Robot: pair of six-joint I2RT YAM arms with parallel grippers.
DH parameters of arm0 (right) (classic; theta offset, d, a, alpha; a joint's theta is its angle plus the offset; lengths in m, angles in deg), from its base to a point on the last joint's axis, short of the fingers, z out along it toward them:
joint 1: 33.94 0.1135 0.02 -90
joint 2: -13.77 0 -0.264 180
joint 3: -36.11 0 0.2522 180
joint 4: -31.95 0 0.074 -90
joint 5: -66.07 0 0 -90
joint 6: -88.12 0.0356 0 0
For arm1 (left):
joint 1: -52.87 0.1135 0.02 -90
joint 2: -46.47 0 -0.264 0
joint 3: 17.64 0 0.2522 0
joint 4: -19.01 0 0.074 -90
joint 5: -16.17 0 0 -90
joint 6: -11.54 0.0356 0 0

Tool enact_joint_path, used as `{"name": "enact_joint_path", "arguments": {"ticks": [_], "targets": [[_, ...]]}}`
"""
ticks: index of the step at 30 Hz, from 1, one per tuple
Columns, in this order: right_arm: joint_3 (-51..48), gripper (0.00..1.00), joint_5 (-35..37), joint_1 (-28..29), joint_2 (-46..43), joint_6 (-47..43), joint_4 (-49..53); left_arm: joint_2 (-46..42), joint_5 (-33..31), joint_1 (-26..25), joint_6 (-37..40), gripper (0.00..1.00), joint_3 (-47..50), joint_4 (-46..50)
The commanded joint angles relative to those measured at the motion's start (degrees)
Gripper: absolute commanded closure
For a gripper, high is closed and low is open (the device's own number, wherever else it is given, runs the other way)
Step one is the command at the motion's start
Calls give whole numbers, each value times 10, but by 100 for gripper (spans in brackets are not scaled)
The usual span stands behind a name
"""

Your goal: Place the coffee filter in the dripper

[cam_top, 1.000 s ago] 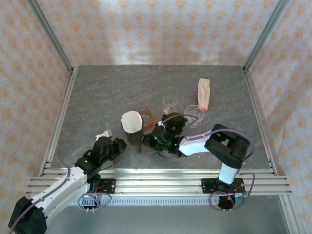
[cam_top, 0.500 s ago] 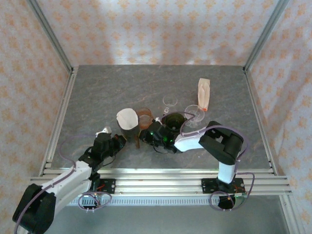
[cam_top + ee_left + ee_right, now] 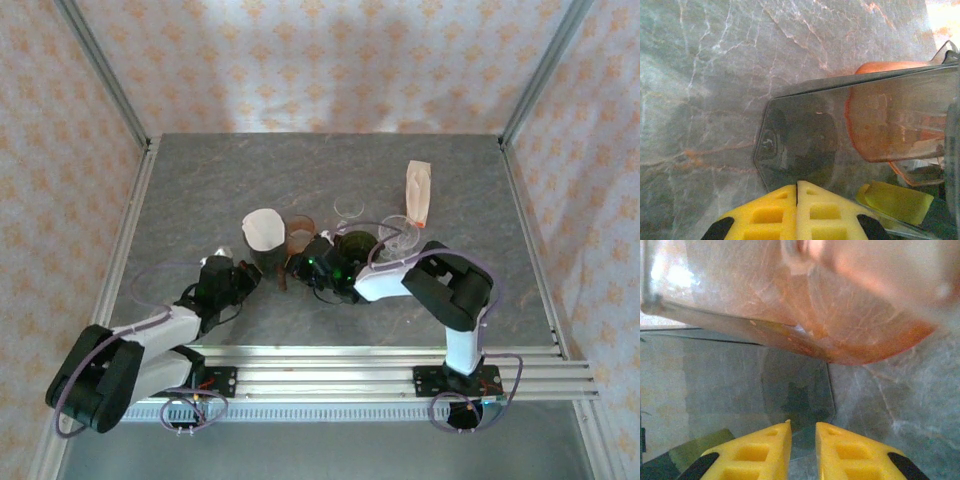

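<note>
The white paper coffee filter stands tilted at the top of a smoky grey see-through dripper, left of centre on the table. An orange-brown see-through cup sits right against it. My left gripper lies low at the dripper's left side with its yellow fingertips pressed together, and the smoky flat plate is just beyond them. My right gripper comes in from the right. Its yellow fingers are nearly together on the plate's edge, under the orange cup.
A white packet with an orange end lies at the back right. Two clear glass pieces stand behind the right arm. Metal frame rails run along the table's sides and front.
The filter, the dripper and the orange cup have shifted away from the arms' bases, towards the table's middle. Both grippers moved the same way with them.
</note>
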State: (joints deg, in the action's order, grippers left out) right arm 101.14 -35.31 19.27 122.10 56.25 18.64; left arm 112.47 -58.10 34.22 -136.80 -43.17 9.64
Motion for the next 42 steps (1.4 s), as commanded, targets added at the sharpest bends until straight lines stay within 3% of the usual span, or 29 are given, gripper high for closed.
{"name": "enact_joint_path", "arguments": {"ticks": [1,14,21,28,37,42], "targets": [[26,79,1,-5,19,4,-10,31,22,7,20,100,-29,-58],[85,79,-1,-23,51,3,9,130,40,35,40,100,-91,-84],[79,73,6,-24,48,12,17,136,44,44,35,100,-88,-88],[60,62,20,-17,18,17,32,54,22,44,37,100,-67,-20],[39,61,67,4,-25,31,102,-108,-11,43,29,98,-31,126],[22,61,84,18,-61,31,139,-237,-19,44,20,92,-21,230]]}}
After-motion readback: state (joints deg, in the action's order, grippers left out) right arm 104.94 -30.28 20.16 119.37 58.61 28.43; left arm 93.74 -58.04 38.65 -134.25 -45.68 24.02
